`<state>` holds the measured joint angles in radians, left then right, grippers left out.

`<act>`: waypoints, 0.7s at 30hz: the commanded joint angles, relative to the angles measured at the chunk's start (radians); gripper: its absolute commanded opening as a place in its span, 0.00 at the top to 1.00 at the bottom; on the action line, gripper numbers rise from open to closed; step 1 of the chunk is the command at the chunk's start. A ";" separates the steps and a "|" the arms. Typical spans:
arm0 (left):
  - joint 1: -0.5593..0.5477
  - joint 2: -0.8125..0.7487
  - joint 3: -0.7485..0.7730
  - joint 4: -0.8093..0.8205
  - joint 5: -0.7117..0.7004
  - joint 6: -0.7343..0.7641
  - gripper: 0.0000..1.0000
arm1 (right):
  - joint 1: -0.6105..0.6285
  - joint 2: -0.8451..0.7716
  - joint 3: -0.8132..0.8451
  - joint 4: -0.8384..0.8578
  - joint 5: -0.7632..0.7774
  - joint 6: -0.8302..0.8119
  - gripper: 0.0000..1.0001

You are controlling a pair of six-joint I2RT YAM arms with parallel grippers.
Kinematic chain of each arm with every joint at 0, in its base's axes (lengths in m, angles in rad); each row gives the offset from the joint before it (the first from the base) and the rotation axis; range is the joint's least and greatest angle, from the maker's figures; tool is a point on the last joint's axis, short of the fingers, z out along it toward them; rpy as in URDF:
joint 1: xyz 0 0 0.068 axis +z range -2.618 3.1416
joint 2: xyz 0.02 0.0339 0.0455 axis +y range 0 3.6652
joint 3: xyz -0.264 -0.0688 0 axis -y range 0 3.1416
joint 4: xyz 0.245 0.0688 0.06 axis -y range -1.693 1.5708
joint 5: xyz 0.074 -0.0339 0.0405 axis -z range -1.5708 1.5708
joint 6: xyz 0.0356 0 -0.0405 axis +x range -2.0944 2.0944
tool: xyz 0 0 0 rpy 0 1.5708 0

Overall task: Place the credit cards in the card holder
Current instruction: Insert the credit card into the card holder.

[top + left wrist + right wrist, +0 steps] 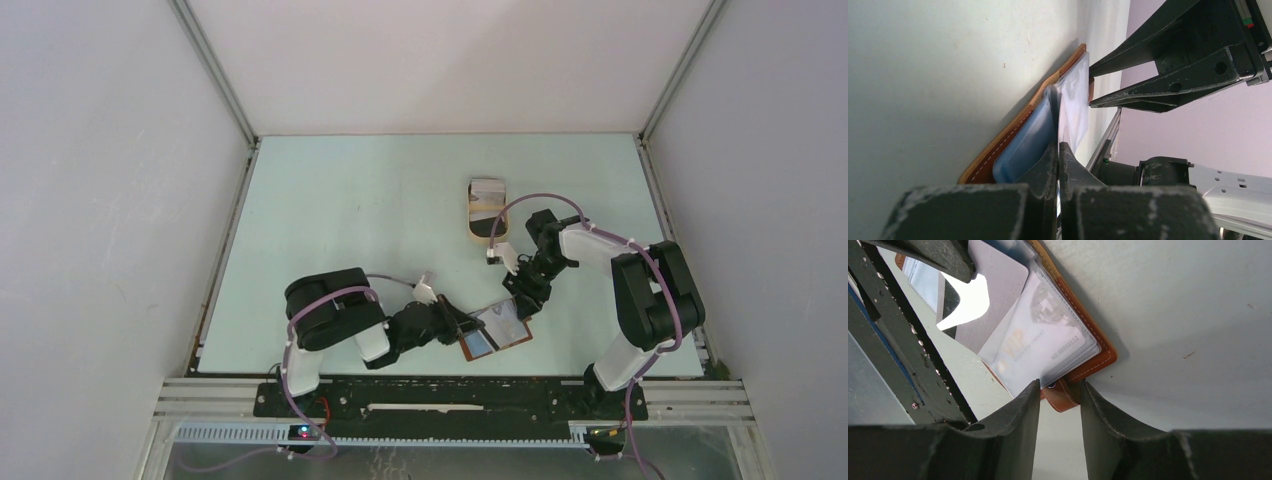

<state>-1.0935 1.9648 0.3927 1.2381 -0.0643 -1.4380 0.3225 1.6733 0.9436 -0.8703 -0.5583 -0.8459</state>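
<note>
your left gripper (pixel 1058 150) is pinched on a grey card over the open card holder (pixel 497 331) near the table's (pixel 340 200) front edge; your right gripper (pixel 1060 392) straddles its snap tab (pixel 1062 396), jaws spread.

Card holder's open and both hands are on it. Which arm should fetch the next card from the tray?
Probably the right: its hand is nearer the tray. The left hand is shut on a grey card over the card holder.

Black-and-white arms (pixel 340 315) (purple cables (pixel 520 205)).
</note>
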 commanded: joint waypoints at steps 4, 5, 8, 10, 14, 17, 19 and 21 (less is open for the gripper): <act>0.009 0.007 0.036 -0.073 0.020 0.064 1.00 | 0.009 -0.009 0.029 -0.007 -0.018 0.005 0.57; 0.010 0.009 0.038 -0.074 0.024 0.065 1.00 | 0.009 -0.008 0.030 -0.007 -0.019 0.005 0.57; 0.016 0.020 0.046 -0.074 0.037 0.060 1.00 | 0.010 -0.010 0.030 -0.008 -0.020 0.005 0.57; 0.018 0.023 0.045 -0.073 0.044 0.050 1.00 | 0.010 -0.012 0.030 -0.009 -0.021 0.005 0.57; 0.018 0.015 0.021 -0.059 0.053 0.020 1.00 | 0.010 -0.011 0.030 -0.008 -0.022 0.005 0.57; 0.018 0.015 0.005 -0.040 0.057 -0.008 1.00 | 0.011 -0.011 0.029 -0.008 -0.023 0.005 0.57; 0.018 0.020 0.003 -0.038 0.086 -0.025 1.00 | 0.013 -0.012 0.030 -0.008 -0.023 0.005 0.57; 0.018 0.027 0.002 -0.033 0.096 -0.034 1.00 | 0.012 -0.013 0.030 -0.009 -0.023 0.005 0.57</act>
<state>-1.0767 1.9667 0.4137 1.2114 -0.0135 -1.4502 0.3248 1.6733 0.9436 -0.8707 -0.5591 -0.8463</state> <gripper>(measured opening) 0.008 0.435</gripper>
